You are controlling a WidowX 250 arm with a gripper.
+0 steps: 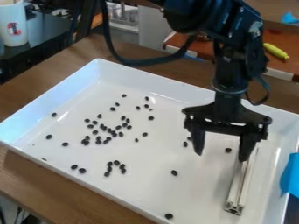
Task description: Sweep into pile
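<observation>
The black gripper (pixel 221 156) hangs over the right part of the white tray (pixel 98 72), its two fingers pointing down and spread apart. A pale metal bar (pixel 238 187) lies lengthwise in the tray; the right fingertip is at its upper part, and whether they touch I cannot tell. Small dark beans are scattered over the tray floor, with a loose cluster of beans (pixel 109 131) left of centre and a smaller group around a bean (pixel 116 162) below it. A single bean (pixel 228 150) shows between the spread fingers, and another bean (pixel 168 216) lies by the near wall.
Raised walls bound the tray on a brown wooden table (pixel 52 186). Something blue (pixel 290 175) sits at the tray's right edge. Behind stand a surface with a yellow toy (pixel 276 51) and, at the upper left, a white mug (pixel 13 26). A black cable (pixel 140 62) loops beside the arm.
</observation>
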